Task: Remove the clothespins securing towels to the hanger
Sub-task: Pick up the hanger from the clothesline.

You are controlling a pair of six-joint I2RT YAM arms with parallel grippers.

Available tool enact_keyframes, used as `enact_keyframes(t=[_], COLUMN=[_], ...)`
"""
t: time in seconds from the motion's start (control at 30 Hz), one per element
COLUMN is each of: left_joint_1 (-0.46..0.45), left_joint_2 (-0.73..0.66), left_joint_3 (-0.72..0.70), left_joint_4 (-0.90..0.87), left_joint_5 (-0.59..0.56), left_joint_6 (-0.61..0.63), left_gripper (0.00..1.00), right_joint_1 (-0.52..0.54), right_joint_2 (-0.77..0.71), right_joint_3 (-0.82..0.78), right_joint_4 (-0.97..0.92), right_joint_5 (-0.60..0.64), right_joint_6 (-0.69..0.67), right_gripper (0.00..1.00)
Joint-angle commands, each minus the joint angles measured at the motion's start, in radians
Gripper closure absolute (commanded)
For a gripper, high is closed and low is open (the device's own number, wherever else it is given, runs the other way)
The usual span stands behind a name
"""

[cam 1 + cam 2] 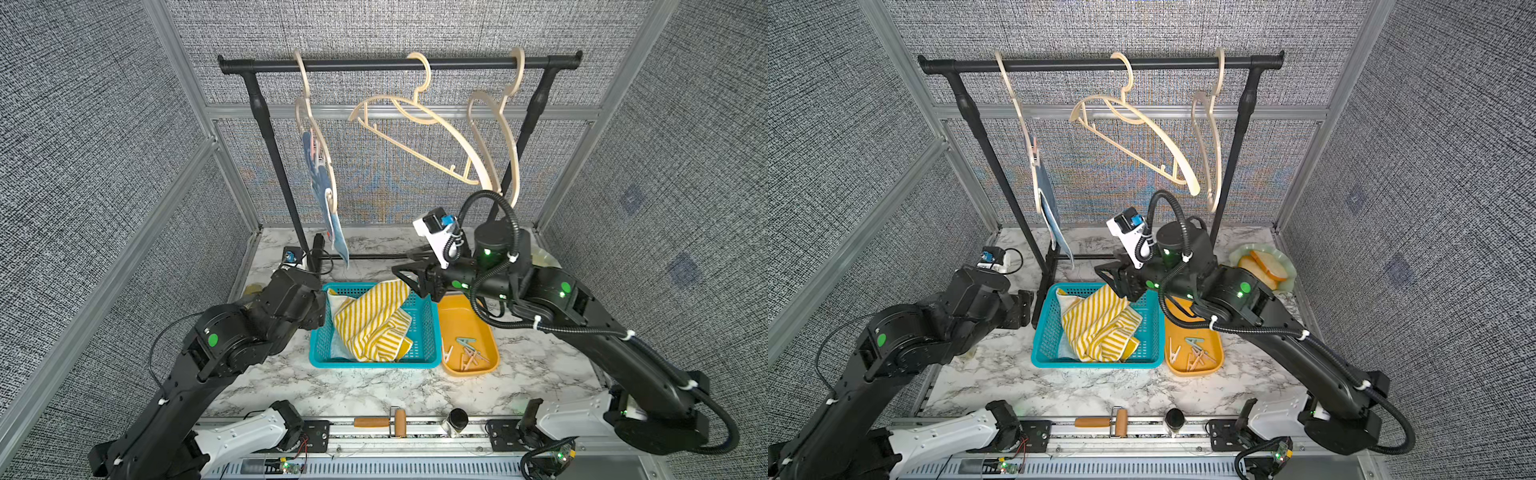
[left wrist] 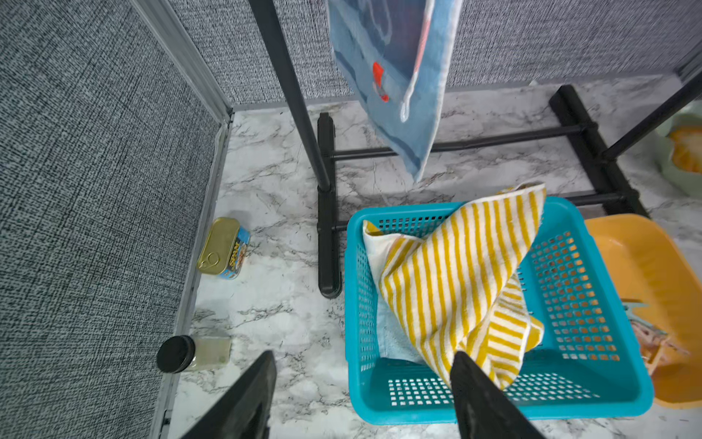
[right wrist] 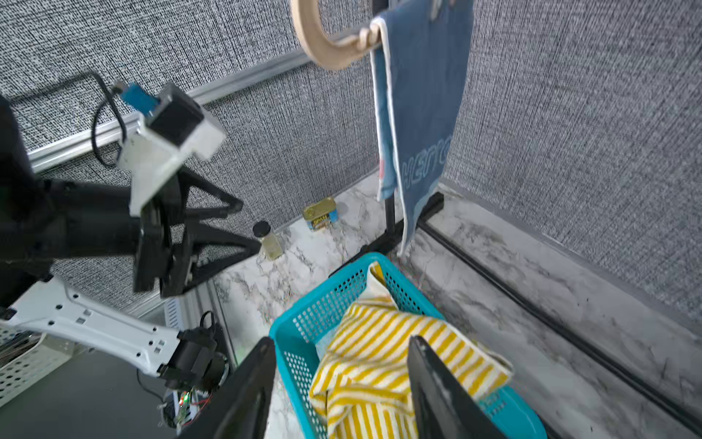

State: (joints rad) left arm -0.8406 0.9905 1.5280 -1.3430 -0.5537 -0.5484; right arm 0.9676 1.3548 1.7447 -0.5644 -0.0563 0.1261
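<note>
Beneath right hand [image 3: 340,344]: striped towel [image 3: 383,330].

We look into a booth closed left, right and far by walls [image 1: 415,25] of grey woven fabric, set in pale aluminium posts [image 1: 183,70] and crossbars. Its floor is a white tabletop [image 1: 332,386] veined in grey like marble, and a black tube rack [image 1: 365,62] stands at the far side, its feet on the marble. A metal rail [image 1: 457,444] runs along the near edge, and the light is bright and even, with soft shadows.
</note>
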Motion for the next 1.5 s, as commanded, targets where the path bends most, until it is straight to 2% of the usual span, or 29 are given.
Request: enact_keyframes(t=[0.0,0.13,0.27,0.5,0.77,0.87,1.07,1.47], left_joint_1=[0.001,0.002,0.001,0.001,0.001,0.001,0.001,0.001], left_joint_2=[-0.027,-0.060,-0.104,-0.127,-0.143,-0.160,-0.186,-0.198], left_joint_3=[-0.036,-0.063,-0.113,-0.138,-0.147,-0.152,-0.161,-0.189], left_joint_4=[-0.013,0.015,0.070,0.107,0.134,0.149,0.165,0.184], left_joint_5=[-0.015,0.008,0.049,0.087,0.124,0.138,0.161,0.179], left_joint_6=[-0.006,-0.002,-0.011,-0.012,0.000,-0.001,-0.006,-0.004], left_gripper=[0.26,0.26,0.26,0.26,0.27,0.27,0.27,0.27], right_joint_1=[0.017,0.044,0.073,0.078,0.069,0.058,0.031,0.010], right_joint_2=[0.056,0.134,0.152,0.223,0.359,0.413,0.516,0.563], right_joint_3=[0.063,0.158,0.156,0.196,0.340,0.408,0.530,0.580], right_joint_4=[0.133,0.157,0.236,0.349,0.386,0.391,0.385,0.385], right_joint_5=[0.048,0.027,0.033,0.144,0.141,0.132,0.121,0.147], right_joint_6=[-0.038,-0.058,-0.075,-0.091,-0.084,-0.064,-0.025,-0.015], right_gripper=[0.40,0.38,0.36,0.37,0.37,0.42,0.62,0.69])
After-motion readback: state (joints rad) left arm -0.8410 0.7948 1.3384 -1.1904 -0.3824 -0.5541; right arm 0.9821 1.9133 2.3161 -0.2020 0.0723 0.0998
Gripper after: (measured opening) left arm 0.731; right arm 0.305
